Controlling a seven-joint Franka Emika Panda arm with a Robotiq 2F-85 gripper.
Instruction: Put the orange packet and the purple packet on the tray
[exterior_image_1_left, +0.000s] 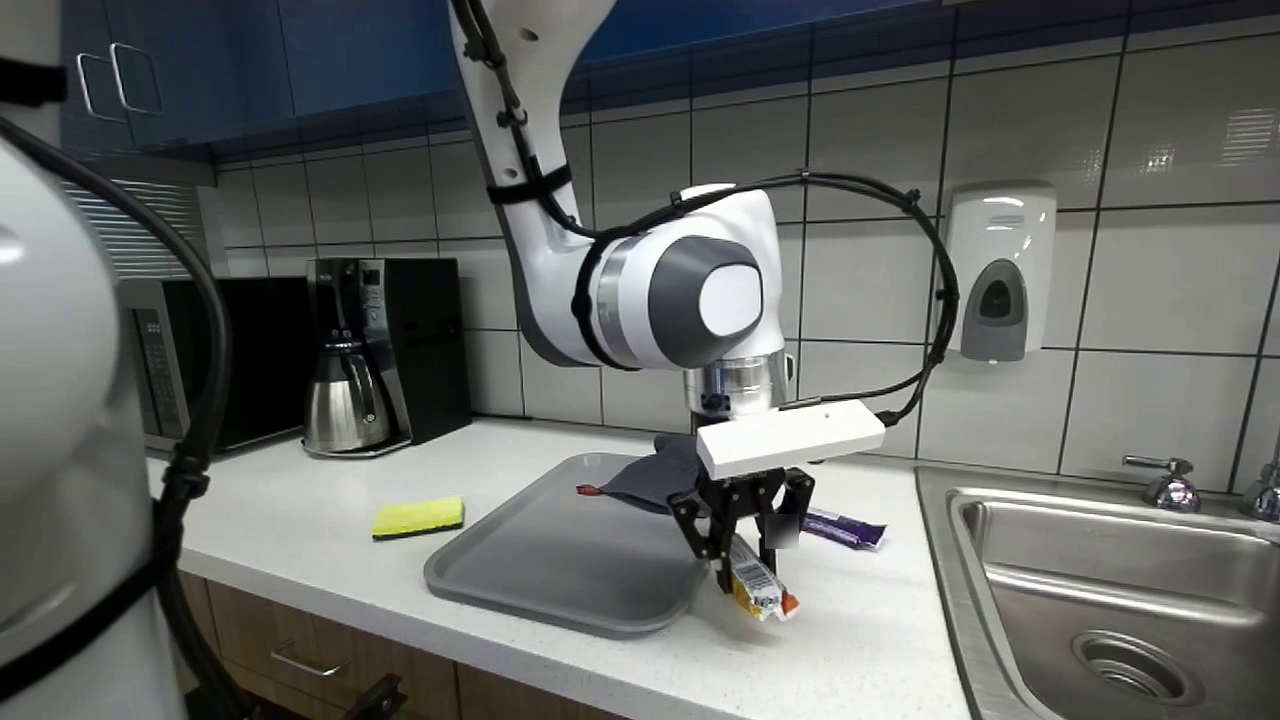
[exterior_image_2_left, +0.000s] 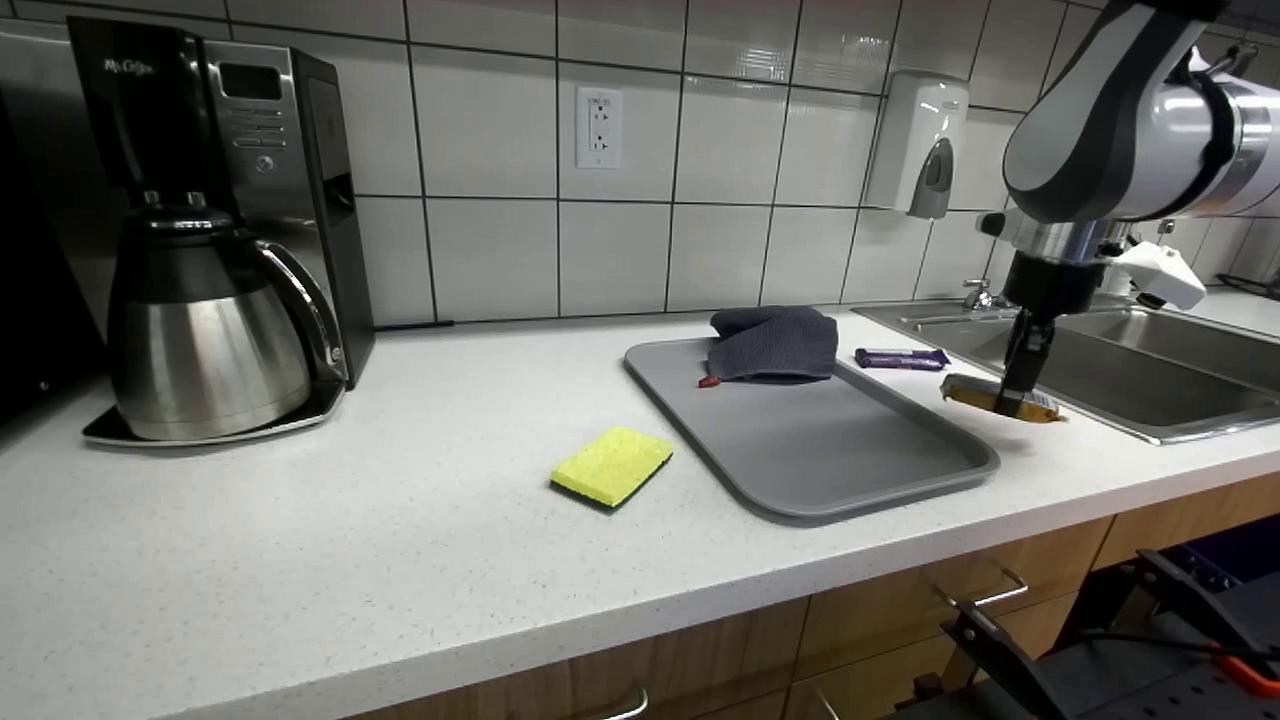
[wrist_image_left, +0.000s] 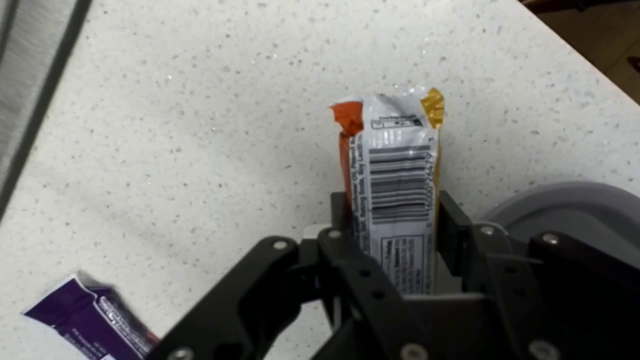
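1. I'm getting soft, even indoor light over the table (exterior_image_2_left: 420, 560) in both exterior views.
2. I'm catching pale glare patches on the tiles (exterior_image_1_left: 1190, 140); the carafe (exterior_image_2_left: 210, 350) and sink (exterior_image_1_left: 1060, 580) are gleaming.
3. The microwave (exterior_image_1_left: 255, 360) is showing almost black.
4. A small square smudge is masking part of the hand (exterior_image_1_left: 748, 565) in an exterior view.
5. In my wrist view, print on the orange packet (wrist_image_left: 400, 190) is coming through fairly crisp; a faint shadow is hugging the purple packet (wrist_image_left: 90, 320).
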